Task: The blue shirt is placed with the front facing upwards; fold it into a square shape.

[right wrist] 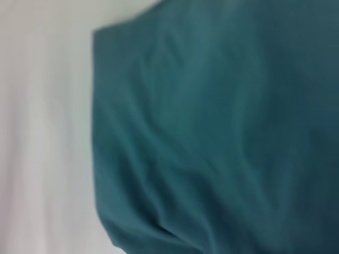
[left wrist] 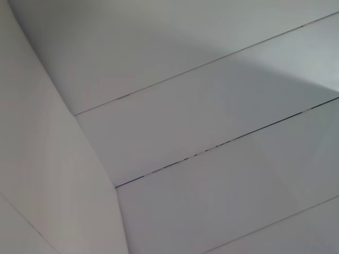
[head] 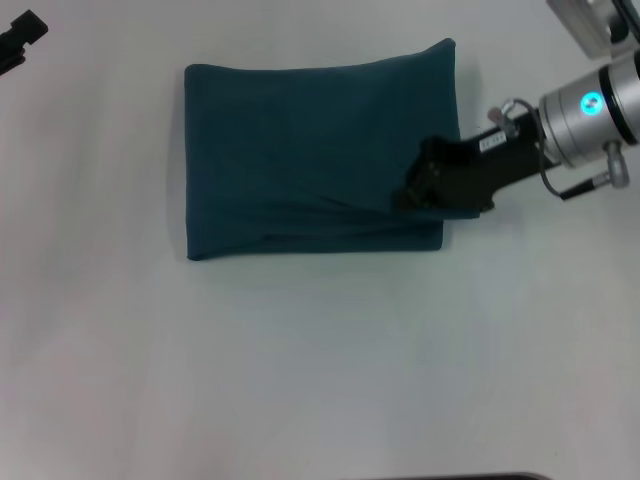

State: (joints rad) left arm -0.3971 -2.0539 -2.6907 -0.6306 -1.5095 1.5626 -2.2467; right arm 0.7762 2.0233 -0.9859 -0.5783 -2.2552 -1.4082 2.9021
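1. Already folded into a rough rectangle, the blue shirt [head: 300, 160] is lying flat on the white desk [head: 300, 380].
2. Right gripper [head: 415, 195] is resting on the shirt's near right corner; its opening cannot be told.
3. Left gripper [head: 20, 40] is sitting parked at the far left.

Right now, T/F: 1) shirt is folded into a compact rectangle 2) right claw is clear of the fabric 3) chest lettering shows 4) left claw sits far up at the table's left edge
1) True: the dark teal-blue cotton shirt lies folded as a rough rectangle on the white table.
2) False: the right claw sits over the shirt's right edge near the front corner.
3) False: only plain blue fabric shows.
4) True: the left claw is in the far-left corner, away from the shirt.
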